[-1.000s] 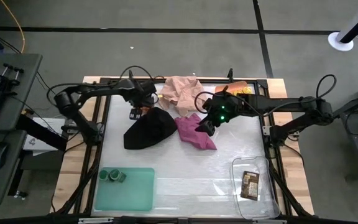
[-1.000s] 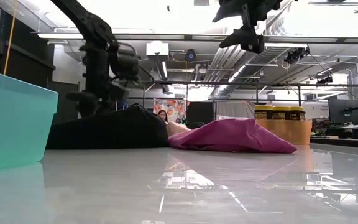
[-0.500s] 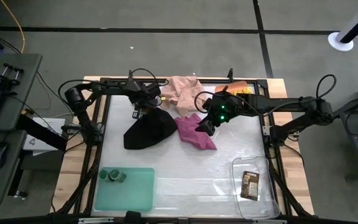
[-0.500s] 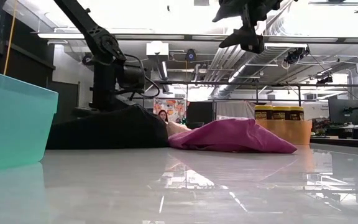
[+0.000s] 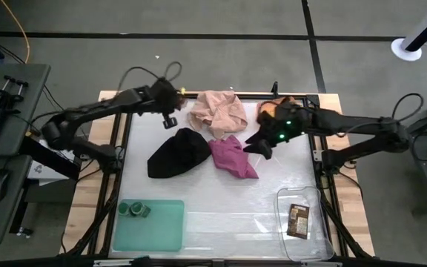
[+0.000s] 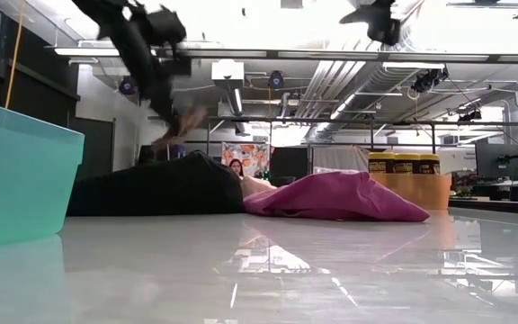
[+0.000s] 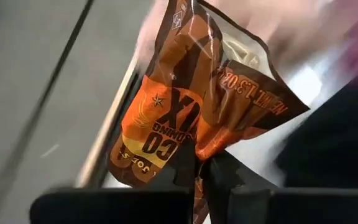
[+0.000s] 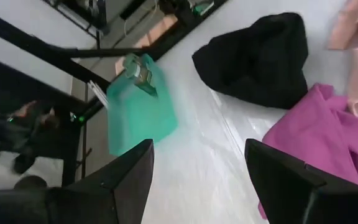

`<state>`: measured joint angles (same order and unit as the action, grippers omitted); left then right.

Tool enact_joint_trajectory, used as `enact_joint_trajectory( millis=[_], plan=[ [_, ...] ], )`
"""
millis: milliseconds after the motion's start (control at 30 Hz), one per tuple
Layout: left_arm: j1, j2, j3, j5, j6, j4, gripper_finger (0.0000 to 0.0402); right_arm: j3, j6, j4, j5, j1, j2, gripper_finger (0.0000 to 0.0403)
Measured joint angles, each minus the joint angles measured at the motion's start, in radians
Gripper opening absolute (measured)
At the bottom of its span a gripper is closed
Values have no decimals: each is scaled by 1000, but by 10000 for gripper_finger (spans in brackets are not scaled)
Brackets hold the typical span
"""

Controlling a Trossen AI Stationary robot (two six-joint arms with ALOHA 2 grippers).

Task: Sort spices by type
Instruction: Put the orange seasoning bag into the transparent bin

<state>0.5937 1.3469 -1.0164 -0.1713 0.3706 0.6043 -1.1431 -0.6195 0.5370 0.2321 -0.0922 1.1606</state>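
My left gripper point(image 5: 170, 119) is raised over the table's far left, beside the pink cloth point(image 5: 217, 111), and is shut on an orange-brown spice packet point(image 7: 179, 106). My right gripper point(image 5: 261, 145) hangs open above the magenta cloth's right side point(image 5: 233, 157) with nothing between its fingers. Two green-lidded jars point(image 5: 134, 210) stand in the green tray point(image 5: 161, 230). Another brown packet point(image 5: 298, 220) lies in the clear tray point(image 5: 311, 245). Yellow-lidded jars point(image 6: 405, 163) stand in the orange tray point(image 6: 414, 192) at the far right. My left gripper pinches the packet between its two fingers by one edge point(image 7: 193, 163); the rest of the packet reaches out beyond the fingertips. The packet is lifted clear of the table and the cloths, as the low view shows, blurred, under the gripper point(image 6: 174, 125).
A black cloth point(image 5: 178, 152) lies at the middle left, next to the magenta one. The pink cloth lies at the far edge. Bare white tabletop point(image 5: 228, 208) stretches between the green and clear trays. A person shows far behind the table point(image 6: 236, 166).
My left gripper went down behind the black cloth, shut on the packet and rose with it toward the far left edge, lifting it clear. My right gripper has moved up and a little toward the table's right edge, still open.
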Motion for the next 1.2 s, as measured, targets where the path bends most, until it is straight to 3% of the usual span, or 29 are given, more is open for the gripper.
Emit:
enact_joint_trajectory(
  millis=[100,233,333,533,733,933,1133,1200],
  plan=[
    [-62,-92,0,112,-169,-94,1,0,-9,31,-26,13,-55,248],
    [-224,-131,-1,118,-304,-225,1,0,-100,162,-76,55,-120,248],
    [-378,-94,-1,118,-404,-370,1,0,-190,302,-134,110,-142,248],
    [-645,108,-1,118,-559,-839,0,0,-352,469,-304,229,-155,248],
    [-810,391,-22,63,-777,-1348,0,0,-398,515,-469,288,-154,248],
    [-899,644,-210,-24,-897,-1414,0,0,-365,513,-546,296,-154,248],
    [-939,884,-523,-23,-929,-1412,0,0,-323,500,-563,296,-154,248],
    [-946,959,-636,-7,-945,-1406,0,0,-309,485,-516,296,-155,248]
  ],
)
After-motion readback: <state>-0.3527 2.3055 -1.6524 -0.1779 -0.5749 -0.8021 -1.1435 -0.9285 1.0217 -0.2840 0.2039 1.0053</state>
